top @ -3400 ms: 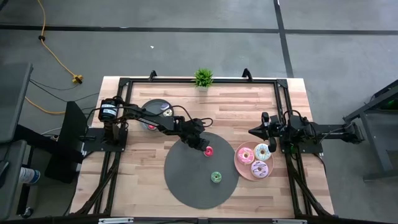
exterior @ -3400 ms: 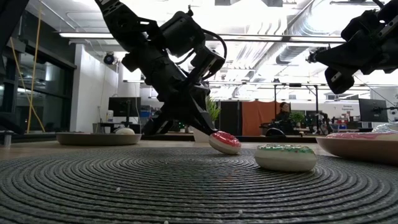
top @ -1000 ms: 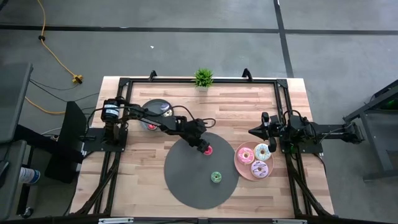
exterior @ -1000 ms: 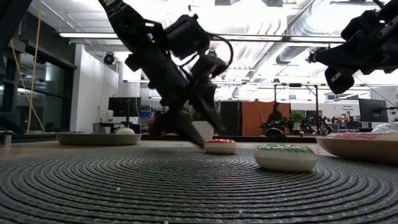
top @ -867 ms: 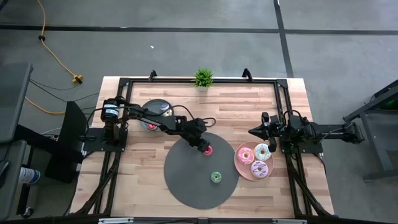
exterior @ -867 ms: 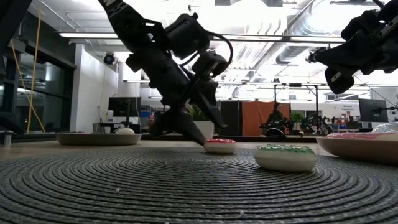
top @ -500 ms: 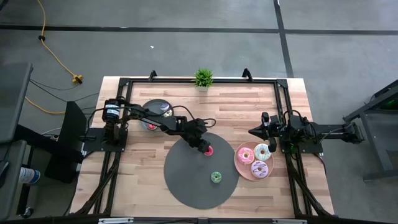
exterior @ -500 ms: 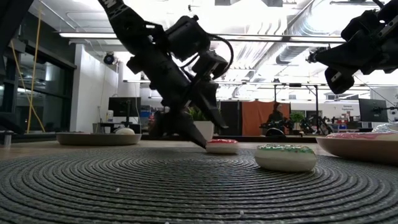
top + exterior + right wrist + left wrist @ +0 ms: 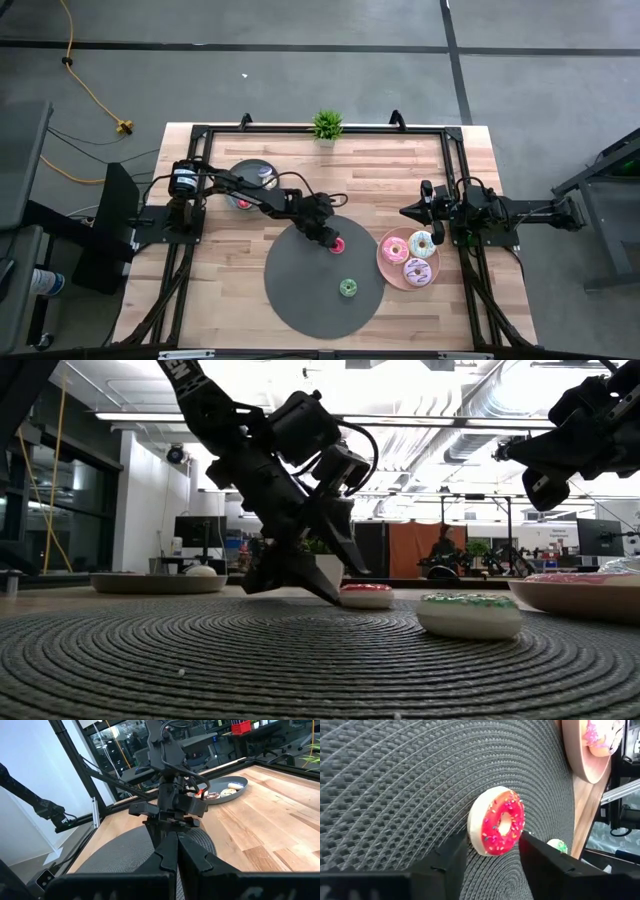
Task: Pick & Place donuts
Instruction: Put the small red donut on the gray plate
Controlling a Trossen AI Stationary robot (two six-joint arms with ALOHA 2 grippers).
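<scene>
A tiny red-frosted donut point(image 9: 497, 822) lies flat on the round dark woven mat point(image 9: 300, 290), toward the mat's far side. My left gripper point(image 9: 493, 845) reaches down to it at a slant from the table's left, its two fingers open around the donut's rim. A green-frosted donut point(image 9: 347, 288) lies nearer on the same mat. Three larger donuts sit on the pink plate point(image 9: 392, 268) at the right, and some tiny ones on the dark grey plate point(image 9: 243, 170) at the far left. My right gripper point(image 9: 405, 212) waits shut, raised over the table's right side. My left gripper has the red donut's outer rim between its two fingers, one finger point(image 9: 457, 851) on the cream side point(image 9: 471, 840), the other point(image 9: 540, 857) on the opposite side. The fingers slant down from the table's left. The donut rests flat on the mat, frosting up.
A small potted plant point(image 9: 327, 124) stands at the far edge. A black frame rail point(image 9: 300, 130) runs round the tabletop. Bare wood lies between the mat and the far rail, and at the near left.
My left gripper has stayed over the red donut, tipped a little, and its fingers have spread apart around the donut's rim. The mat, with the red and green donuts on it, has slid slightly toward the table's near edge.
</scene>
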